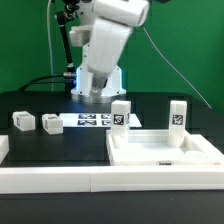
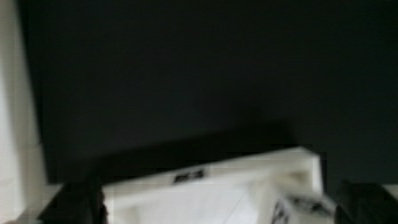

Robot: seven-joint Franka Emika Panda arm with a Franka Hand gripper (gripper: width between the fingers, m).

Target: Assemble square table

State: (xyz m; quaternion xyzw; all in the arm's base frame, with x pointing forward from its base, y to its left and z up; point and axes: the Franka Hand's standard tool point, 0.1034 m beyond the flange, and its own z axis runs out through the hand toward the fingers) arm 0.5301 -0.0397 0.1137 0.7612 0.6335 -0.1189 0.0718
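— Where's the claw?
— On my wrist feed the claw [image 2: 199,205] has its jaws spread wide, dark and blurred. A tagged piece [image 2: 214,180] shows between them (touching or not, I can't tell).
— And the table?
— The slab [image 1: 165,158] lies at the exterior view's right, a leg [image 1: 120,114] and another leg [image 1: 178,114] upright at its far side. A third leg [image 1: 22,121] and a fourth leg [image 1: 50,123] lie well left.
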